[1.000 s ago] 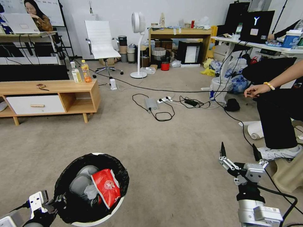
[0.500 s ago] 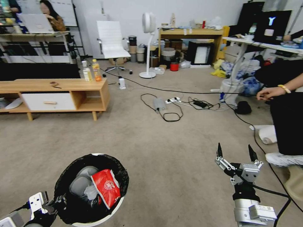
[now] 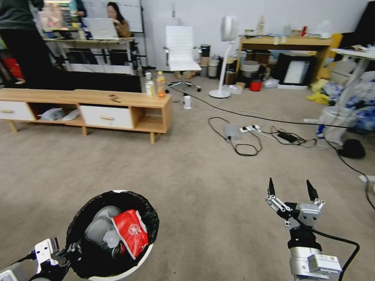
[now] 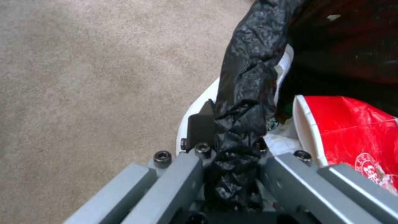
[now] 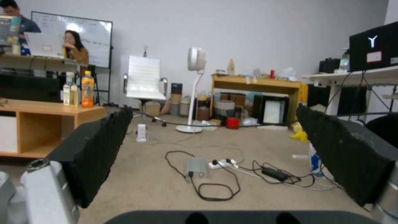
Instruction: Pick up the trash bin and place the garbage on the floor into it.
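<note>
My left claw (image 3: 72,249) sits at the near left, clamped on the rim of the bin (image 3: 146,255). In the left wrist view the fingers (image 4: 201,127) pinch the bunched black bag (image 4: 244,102) against the white rim (image 4: 195,107); one finger is outside the wall, the other is hidden under the bag.

The bin is at the near left, directly ahead of my left claw. Inside it lie a red packet (image 3: 131,232) with a white logo, tilted against the right wall, and grey and white litter (image 3: 99,230) to its left.

My right claw (image 3: 291,187) is at the near right, above bare carpet (image 3: 203,195), fingers spread wide apart and holding nothing. The right wrist view shows both black pads (image 5: 97,149) well apart, with open floor between them.

Far left stands a low wooden cabinet (image 3: 97,99); two upright bottles (image 3: 155,84) stand at its right end. A tangle of cables and a power strip (image 3: 250,128) lies on the carpet at the far centre-right, well apart from both claws. A white fan (image 3: 224,54) and a white chair (image 3: 179,50) stand farther back.
</note>
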Tool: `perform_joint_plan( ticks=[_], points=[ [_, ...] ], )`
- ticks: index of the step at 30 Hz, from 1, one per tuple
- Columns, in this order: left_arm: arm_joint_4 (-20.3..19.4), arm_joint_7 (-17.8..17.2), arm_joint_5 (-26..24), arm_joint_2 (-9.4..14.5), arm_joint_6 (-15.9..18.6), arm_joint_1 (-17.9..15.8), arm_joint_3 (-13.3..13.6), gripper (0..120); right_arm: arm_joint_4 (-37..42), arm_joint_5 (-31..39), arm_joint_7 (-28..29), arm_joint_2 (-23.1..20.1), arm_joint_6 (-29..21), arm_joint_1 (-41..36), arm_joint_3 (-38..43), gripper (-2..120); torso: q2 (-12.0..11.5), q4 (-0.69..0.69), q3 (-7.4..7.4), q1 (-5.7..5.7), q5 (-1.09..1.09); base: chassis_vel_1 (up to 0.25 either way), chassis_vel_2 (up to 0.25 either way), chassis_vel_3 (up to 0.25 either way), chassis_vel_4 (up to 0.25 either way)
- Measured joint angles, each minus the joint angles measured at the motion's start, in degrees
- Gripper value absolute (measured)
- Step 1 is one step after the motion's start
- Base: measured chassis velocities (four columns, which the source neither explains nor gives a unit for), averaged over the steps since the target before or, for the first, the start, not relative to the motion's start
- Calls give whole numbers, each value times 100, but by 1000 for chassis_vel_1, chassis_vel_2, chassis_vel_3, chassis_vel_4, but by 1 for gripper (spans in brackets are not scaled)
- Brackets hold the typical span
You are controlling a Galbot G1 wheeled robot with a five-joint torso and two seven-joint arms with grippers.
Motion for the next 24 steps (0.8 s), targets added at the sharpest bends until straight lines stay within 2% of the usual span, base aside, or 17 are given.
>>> perform_joint_plan(
  ticks=[24],
  points=[
    [118,27,40,-4,0,-92,63,1,-177,11,-14,114,169,75,-21,100,0,1,0,0,0,0,0,0,0]
  ],
)
